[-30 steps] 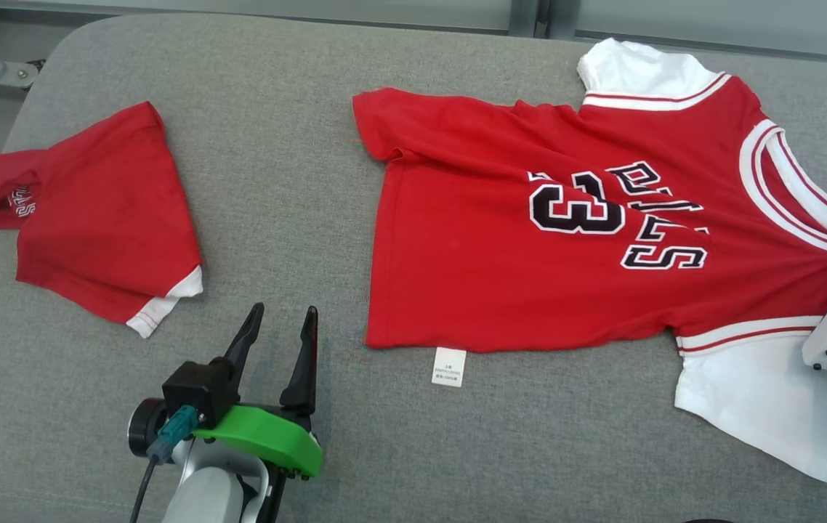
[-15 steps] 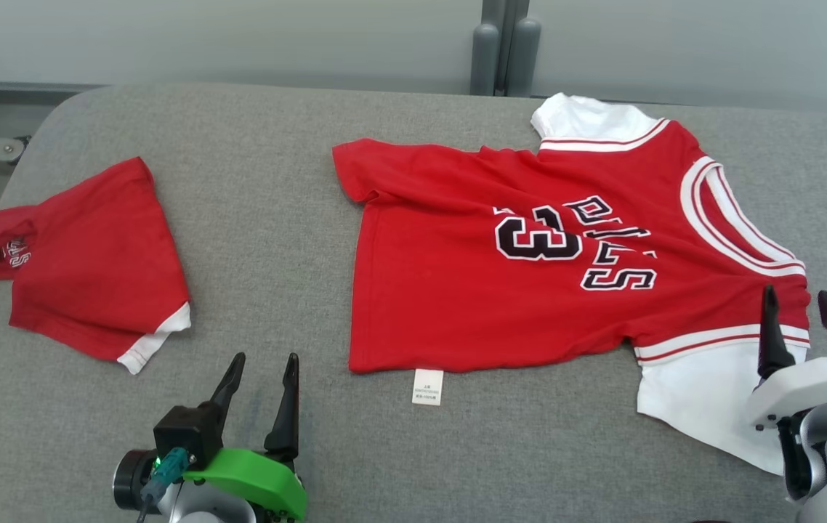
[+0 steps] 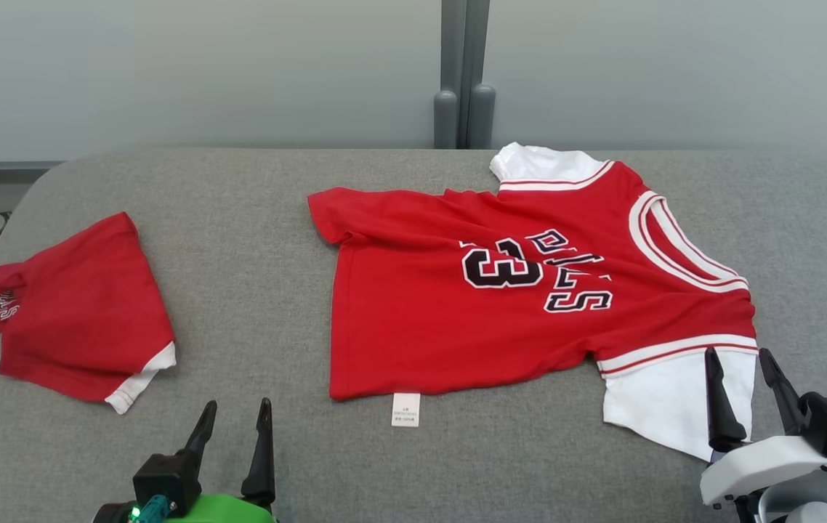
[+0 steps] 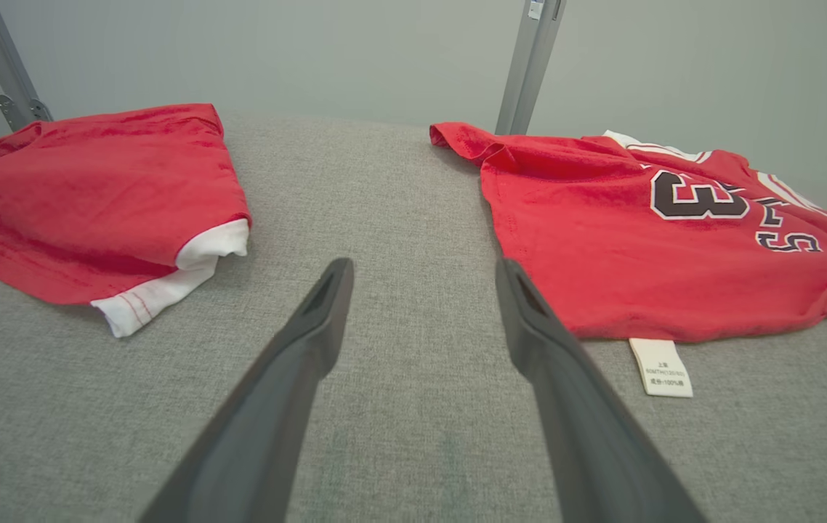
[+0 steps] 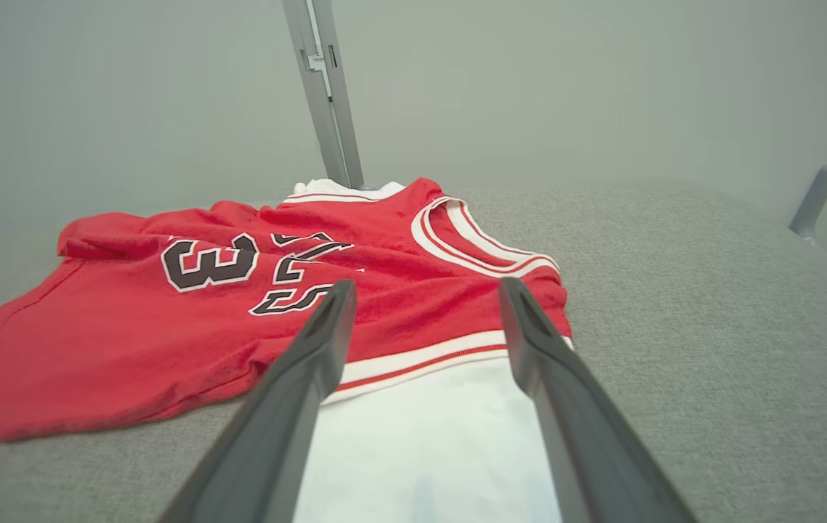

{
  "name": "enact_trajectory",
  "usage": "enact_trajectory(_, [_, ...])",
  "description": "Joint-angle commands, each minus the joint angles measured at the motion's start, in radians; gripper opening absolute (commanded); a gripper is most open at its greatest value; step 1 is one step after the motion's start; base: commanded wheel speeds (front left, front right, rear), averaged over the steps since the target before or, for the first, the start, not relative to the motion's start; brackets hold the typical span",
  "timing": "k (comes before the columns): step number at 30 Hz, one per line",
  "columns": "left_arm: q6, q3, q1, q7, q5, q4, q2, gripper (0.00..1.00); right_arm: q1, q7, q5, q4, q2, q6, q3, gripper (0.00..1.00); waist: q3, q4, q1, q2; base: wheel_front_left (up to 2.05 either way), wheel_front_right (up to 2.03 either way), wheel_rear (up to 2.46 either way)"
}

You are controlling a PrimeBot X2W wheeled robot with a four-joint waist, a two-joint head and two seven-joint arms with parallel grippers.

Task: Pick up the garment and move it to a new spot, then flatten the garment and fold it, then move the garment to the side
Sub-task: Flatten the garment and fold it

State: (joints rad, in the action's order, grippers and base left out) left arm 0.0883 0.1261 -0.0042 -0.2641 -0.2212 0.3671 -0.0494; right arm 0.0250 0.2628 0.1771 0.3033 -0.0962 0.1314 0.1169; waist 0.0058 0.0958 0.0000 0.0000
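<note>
The red jersey [image 3: 530, 290] lies rumpled at centre-right of the head view, the left gripper [image 3: 236, 407] and right gripper [image 3: 738, 356] both empty with fingers apart at the bottom edge, so flattening likely wants opposite edges pinched and drawn outward evenly.

Red jersey [image 3: 421, 341] is soft matt knit cloth — the table [image 3: 253, 240] is coarse grey woven fabric, slightly fuzzy. Both the left hand [image 3: 236, 405] and right hand [image 3: 737, 354] look like matt dark plastic, and the post [image 3: 463, 73] behind is smooth metal.
</note>
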Motion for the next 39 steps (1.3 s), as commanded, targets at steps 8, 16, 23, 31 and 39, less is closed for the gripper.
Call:
enact_trajectory(8, [0.005, -0.015, 0.038, 0.000, 0.019, -0.023, -0.003, 1.00, -0.042, 0.003, -0.029, -0.015, 0.019, -0.001, -0.004, 1.00, -0.026, -0.009, 0.0000, 0.0000, 0.00, 0.00, 0.00])
enact_trajectory(16, [0.000, -0.005, 0.026, 0.000, 0.013, -0.047, -0.003, 1.00, -0.039, 0.003, -0.046, -0.012, 0.028, -0.001, -0.005, 1.00, 0.002, -0.016, 0.0000, 0.0000, 0.00, 0.00, 0.00])
enact_trajectory(23, [0.001, 0.033, -0.047, 0.000, -0.017, -0.039, -0.003, 1.00, -0.005, 0.003, -0.040, 0.014, 0.025, -0.001, 0.002, 1.00, 0.087, -0.041, 0.0000, 0.0000, 0.00, 0.00, 0.00])
enact_trajectory(31, [0.010, 0.069, -0.137, 0.000, -0.059, 0.005, -0.003, 1.00, 0.030, 0.003, -0.036, 0.052, 0.023, -0.001, 0.016, 1.00, 0.188, -0.088, 0.0000, 0.0000, 0.00, 0.00, 0.00])
enact_trajectory(39, [0.013, 0.068, -0.178, 0.000, -0.090, 0.082, -0.003, 1.00, 0.037, 0.003, -0.030, 0.076, 0.021, -0.001, 0.034, 1.00, 0.237, -0.132, 0.0000, 0.0000, 0.00, 0.00, 0.00])
